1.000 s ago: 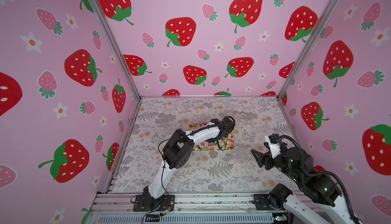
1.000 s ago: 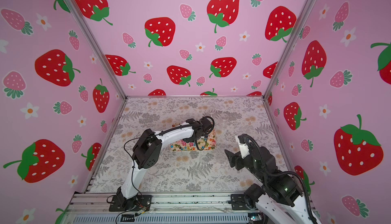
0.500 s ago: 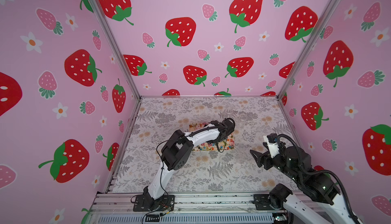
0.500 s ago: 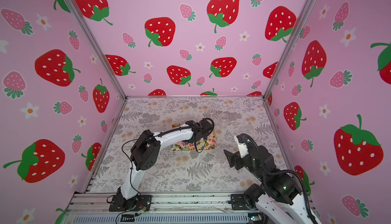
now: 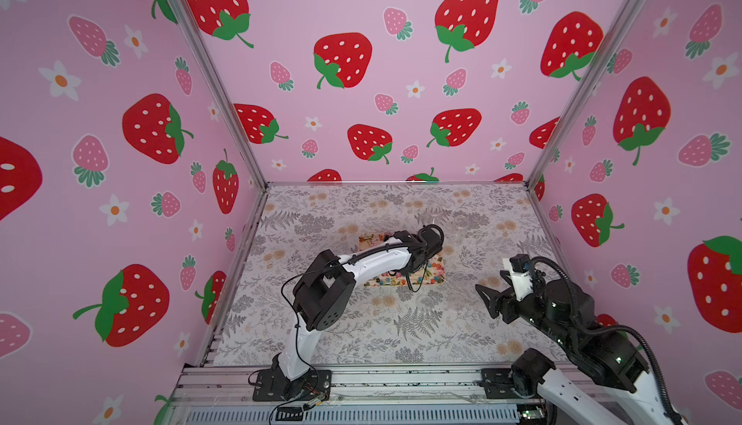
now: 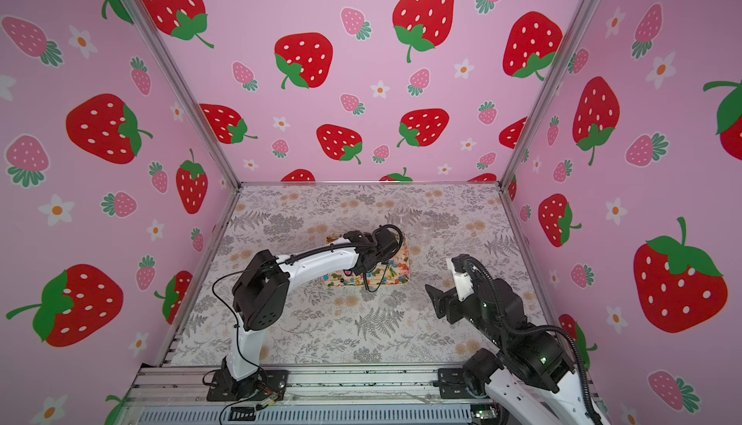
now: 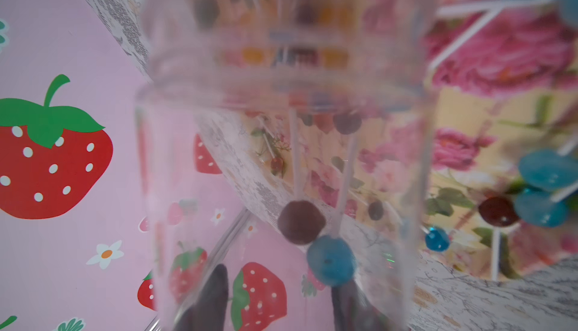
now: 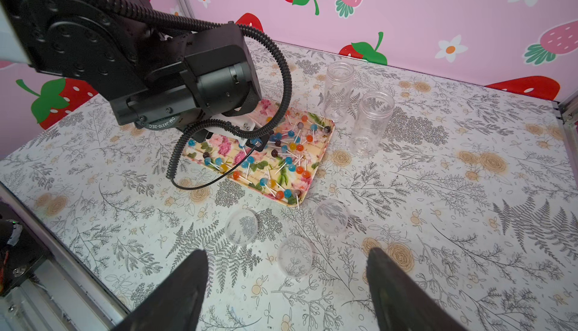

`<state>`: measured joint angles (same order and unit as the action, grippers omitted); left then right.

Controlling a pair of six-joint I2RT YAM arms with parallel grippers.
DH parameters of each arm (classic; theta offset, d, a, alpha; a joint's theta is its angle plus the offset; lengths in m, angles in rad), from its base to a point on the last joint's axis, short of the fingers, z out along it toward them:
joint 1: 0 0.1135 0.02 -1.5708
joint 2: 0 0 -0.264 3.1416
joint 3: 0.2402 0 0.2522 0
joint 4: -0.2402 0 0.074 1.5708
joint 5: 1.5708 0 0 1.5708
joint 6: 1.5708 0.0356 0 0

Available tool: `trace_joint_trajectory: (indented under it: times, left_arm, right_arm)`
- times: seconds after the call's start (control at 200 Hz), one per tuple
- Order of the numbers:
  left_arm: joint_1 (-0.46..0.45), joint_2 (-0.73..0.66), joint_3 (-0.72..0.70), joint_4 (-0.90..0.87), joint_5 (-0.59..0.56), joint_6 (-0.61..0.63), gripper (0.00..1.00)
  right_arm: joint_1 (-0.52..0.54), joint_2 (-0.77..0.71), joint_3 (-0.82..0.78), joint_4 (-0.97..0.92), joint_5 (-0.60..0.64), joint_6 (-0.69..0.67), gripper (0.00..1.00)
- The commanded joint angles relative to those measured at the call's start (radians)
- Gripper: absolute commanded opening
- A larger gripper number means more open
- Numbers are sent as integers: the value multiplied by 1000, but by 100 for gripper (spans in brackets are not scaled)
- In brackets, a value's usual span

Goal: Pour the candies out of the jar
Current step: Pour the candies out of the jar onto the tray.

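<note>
Swung slightly left since a second ago: left elbow (image 5: 321,294). Near right, right claw (image 8: 286,252) wide, empty. Farther, left claw (image 7: 281,301) clamped on jar (image 7: 266,163), long axis mouth-first toward tray (image 8: 223,146); two candies (image 7: 300,223) inside, most already on tray.

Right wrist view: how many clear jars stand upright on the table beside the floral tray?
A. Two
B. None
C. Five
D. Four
A: one lidless jar and a second jar, both empty, stand upright next to the tray.
</note>
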<state>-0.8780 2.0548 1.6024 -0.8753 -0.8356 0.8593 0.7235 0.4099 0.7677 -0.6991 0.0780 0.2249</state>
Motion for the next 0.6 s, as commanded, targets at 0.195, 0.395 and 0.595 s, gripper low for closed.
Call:
trace_joint_trajectory:
  times: [0.195, 0.395, 0.595]
  left_arm:
    - [60, -176, -229, -61, -49, -44, 46]
    - [94, -214, -287, -50, -66, -28, 46]
    - [103, -157, -260, -24, -52, -1, 46]
  right_arm:
    - [-7, -7, -1, -10, -11, 27, 82]
    - [-7, 7, -1, 1, -17, 29, 82]
    - [-7, -2, -8, 0, -22, 45, 82]
